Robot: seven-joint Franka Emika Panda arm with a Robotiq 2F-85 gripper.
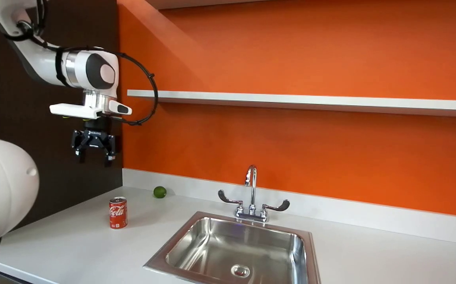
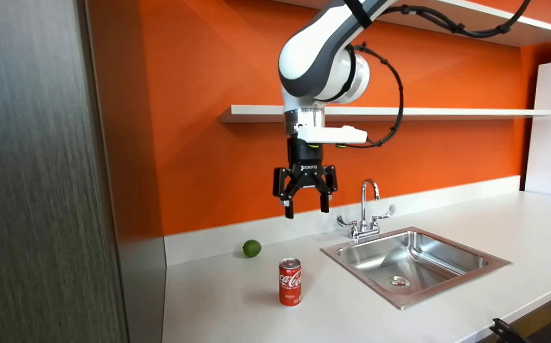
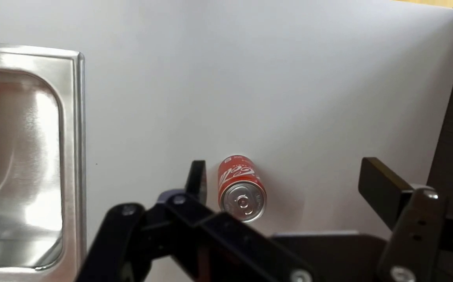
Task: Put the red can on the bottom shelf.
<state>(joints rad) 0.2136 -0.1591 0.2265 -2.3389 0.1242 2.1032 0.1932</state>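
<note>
The red can (image 1: 118, 213) stands upright on the countertop in both exterior views (image 2: 290, 283). My gripper (image 1: 94, 159) is open and empty, well above the counter, and it also shows open in an exterior view (image 2: 307, 209). In the wrist view the can (image 3: 236, 172) appears between the open fingers (image 3: 283, 176), closer to the left finger, with its silvery top facing the camera. Nothing touches it. The bottom shelf (image 1: 303, 100) is a long white plank on the orange wall, also seen in an exterior view (image 2: 447, 112), partly behind the arm there. It is out of the wrist view.
A steel sink (image 1: 314, 260) with a faucet (image 1: 253, 197) is set in the white countertop (image 2: 228, 309). A green lime (image 2: 251, 248) lies near the backsplash. A dark side wall (image 1: 74, 177) borders the counter. An upper shelf (image 2: 494, 19) hangs higher up.
</note>
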